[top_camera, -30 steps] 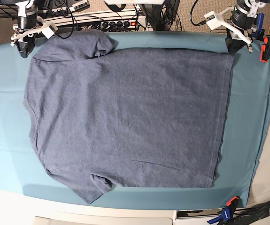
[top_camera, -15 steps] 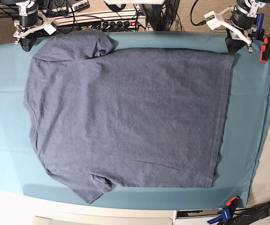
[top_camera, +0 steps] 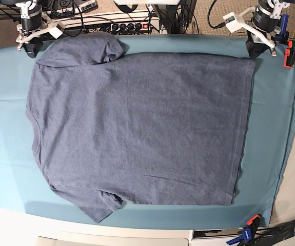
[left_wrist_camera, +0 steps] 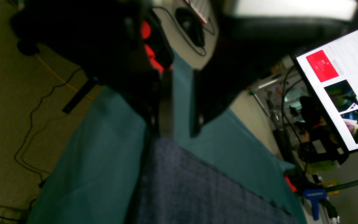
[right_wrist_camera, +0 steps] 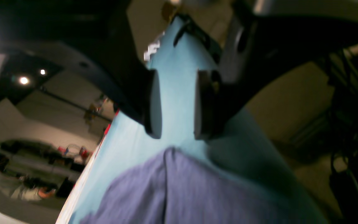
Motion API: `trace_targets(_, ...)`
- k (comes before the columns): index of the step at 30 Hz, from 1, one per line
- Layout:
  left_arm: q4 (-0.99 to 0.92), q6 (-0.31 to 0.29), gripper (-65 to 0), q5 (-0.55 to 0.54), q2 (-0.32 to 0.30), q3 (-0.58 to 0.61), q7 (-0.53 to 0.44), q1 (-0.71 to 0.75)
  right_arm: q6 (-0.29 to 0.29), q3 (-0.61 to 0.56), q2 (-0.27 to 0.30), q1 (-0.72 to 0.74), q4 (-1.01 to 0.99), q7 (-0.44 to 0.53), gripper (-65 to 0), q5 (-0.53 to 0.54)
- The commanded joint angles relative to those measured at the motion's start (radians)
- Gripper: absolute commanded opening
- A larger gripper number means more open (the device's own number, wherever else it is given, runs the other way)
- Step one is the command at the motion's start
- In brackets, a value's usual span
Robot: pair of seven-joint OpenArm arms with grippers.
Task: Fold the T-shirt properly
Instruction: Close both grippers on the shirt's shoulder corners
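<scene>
The slate-blue T-shirt (top_camera: 137,123) lies flat, plain side up, on the teal table cloth (top_camera: 6,133). Its collar is at the left and its hem at the right. One sleeve (top_camera: 96,48) points to the back; the other (top_camera: 98,205) points to the front. My right gripper (top_camera: 28,47) hovers off the shirt's back left corner, open and empty; its wrist view shows the gripper (right_wrist_camera: 177,132) just beyond the shirt's edge (right_wrist_camera: 179,189). My left gripper (top_camera: 254,49) sits at the back right hem corner, nearly shut and empty (left_wrist_camera: 177,132), with the shirt's corner (left_wrist_camera: 191,186) just below it.
A red clamp (top_camera: 291,54) holds the cloth at the back right, and blue and orange clamps (top_camera: 247,231) hold it at the front right. Cables and equipment (top_camera: 126,23) line the back edge. A monitor (left_wrist_camera: 343,81) stands beyond the table.
My right gripper has moved a little toward the shirt's back left corner. The left gripper and the shirt have not moved.
</scene>
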Motion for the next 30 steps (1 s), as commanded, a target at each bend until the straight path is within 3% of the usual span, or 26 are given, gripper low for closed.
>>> trace_targets(1,0.015,0.018,-53.5,0.008,-0.011,-0.004,0.000,0.006,0.029,0.001,0.011,-0.008,0.008,0.018,-45.9,0.019)
trace_targets(14,0.016,0.018,-53.5,0.007,-0.011,-0.004,0.000,0.006,0.275,-0.003,0.011,-0.006,0.008,0.082,-45.9,0.052)
trace_targets(21,0.016,0.018,-53.5,0.008,-0.011,-0.004,0.000,0.006,0.293,-0.142,0.011,-0.005,0.008,0.084,-45.9,-0.006)
trace_targets(30,0.015,0.018,-53.5,0.008,-0.011,-0.004,0.001,0.007,0.274,-0.322,0.011,0.054,0.008,0.003,-45.9,-0.061)
